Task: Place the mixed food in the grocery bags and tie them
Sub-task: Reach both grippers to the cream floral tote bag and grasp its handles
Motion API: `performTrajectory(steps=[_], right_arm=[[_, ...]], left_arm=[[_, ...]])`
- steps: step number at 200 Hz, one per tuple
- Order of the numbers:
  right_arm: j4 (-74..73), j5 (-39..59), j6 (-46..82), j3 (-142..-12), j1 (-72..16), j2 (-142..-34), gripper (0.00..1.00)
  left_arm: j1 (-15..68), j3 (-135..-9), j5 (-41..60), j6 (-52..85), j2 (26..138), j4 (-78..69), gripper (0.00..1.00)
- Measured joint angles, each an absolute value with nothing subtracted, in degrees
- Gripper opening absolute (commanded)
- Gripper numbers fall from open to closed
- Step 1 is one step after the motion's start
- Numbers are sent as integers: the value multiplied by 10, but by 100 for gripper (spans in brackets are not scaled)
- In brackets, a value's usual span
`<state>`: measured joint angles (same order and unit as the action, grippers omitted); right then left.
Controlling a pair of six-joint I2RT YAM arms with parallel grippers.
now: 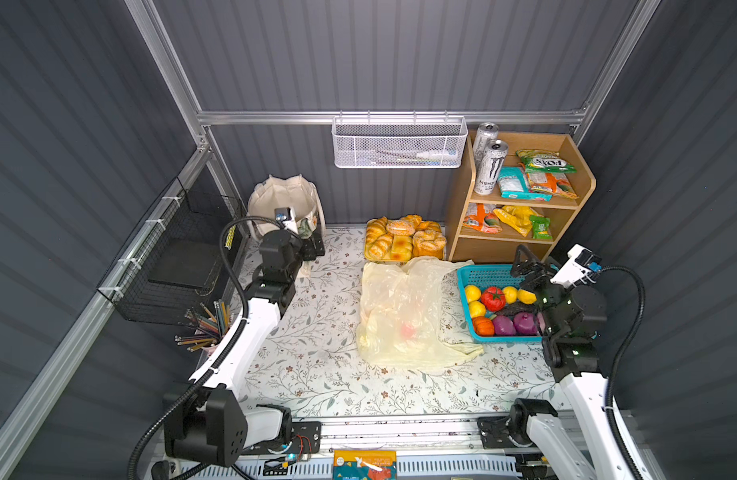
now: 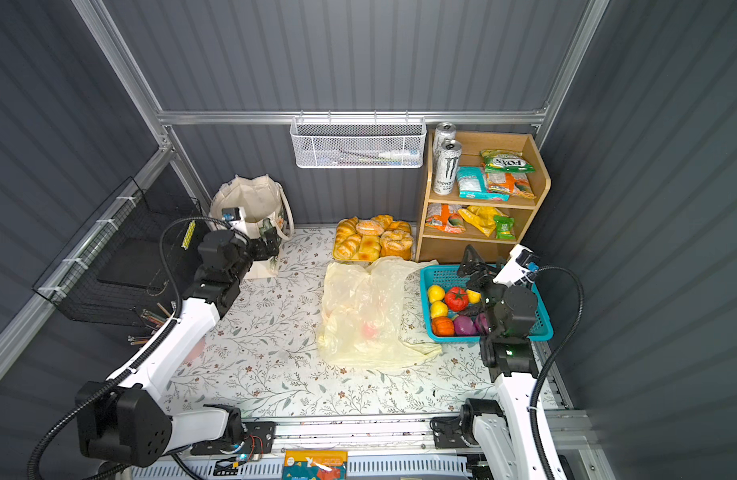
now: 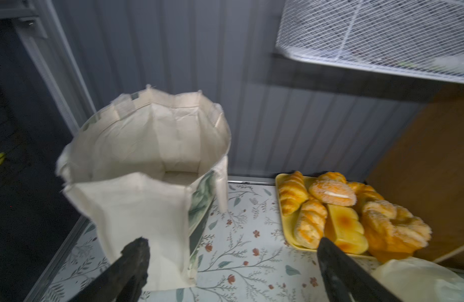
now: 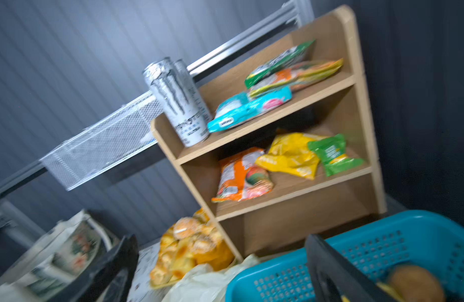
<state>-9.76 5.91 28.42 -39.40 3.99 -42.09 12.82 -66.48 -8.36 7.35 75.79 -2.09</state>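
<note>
The pale plastic bag lies crumpled mid-table. Beyond it, on the left arm's side, the canvas tote stands open. The left gripper is near the tote, jaws spread, empty. Beside the bag, toy fruits fill the teal basket. The right gripper hovers there, jaws wide, empty. Behind the bag, the shelf holds the Monster can and the teal packet.

Floral-cloth bench lies open left of the crumpled pale-yellow plastic bag; white mesh wall basket perhaps overhangs behind.
</note>
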Motion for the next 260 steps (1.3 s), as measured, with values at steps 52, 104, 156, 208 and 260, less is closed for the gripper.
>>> performTrajectory(steps=[52,104,156,208,260], right_arm=[[74,171,308,-528,-70,-531,99],[174,159,310,-619,-221,-622,99],[230,121,304,-647,-292,-675,99],[251,105,296,-647,-312,-684,98],[254,93,293,-647,-314,-684,98]], left_arm=[[135,-1073,-91,66,990,220,100],[135,-1362,-155,53,1216,411,100],[134,-1380,-219,23,1266,468,99],[126,-1380,-252,6,1272,467,89],[123,-1380,-253,-2,1301,468,57]])
